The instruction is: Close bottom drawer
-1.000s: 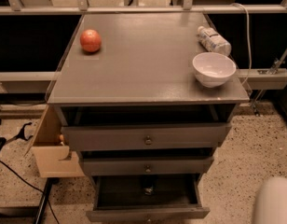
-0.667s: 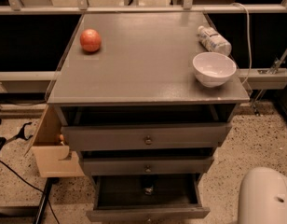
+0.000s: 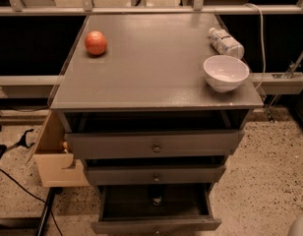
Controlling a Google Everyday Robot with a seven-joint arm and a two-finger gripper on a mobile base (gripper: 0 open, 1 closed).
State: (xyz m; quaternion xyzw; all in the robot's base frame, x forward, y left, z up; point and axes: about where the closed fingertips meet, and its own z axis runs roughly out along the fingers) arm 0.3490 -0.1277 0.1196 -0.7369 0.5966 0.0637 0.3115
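The bottom drawer (image 3: 156,224) of the grey cabinet is pulled far out, with its slim front near the lower edge of the camera view. Its dark inside (image 3: 136,205) is open to view, and a small dark thing sits at the back of it. The gripper is not in view. Only a white rounded bit of my arm (image 3: 302,228) shows at the bottom right corner, to the right of the drawer and apart from it.
The top drawer (image 3: 154,144) and middle drawer (image 3: 154,175) stand slightly out. On the cabinet top (image 3: 151,77) are a red apple (image 3: 96,43), a white bowl (image 3: 226,73) and a lying bottle (image 3: 225,42). A light cardboard box (image 3: 55,161) stands at the left, with cables on the floor.
The white arm part at the bottom right has dropped almost out of the picture. The drawers and the things on top have not moved.
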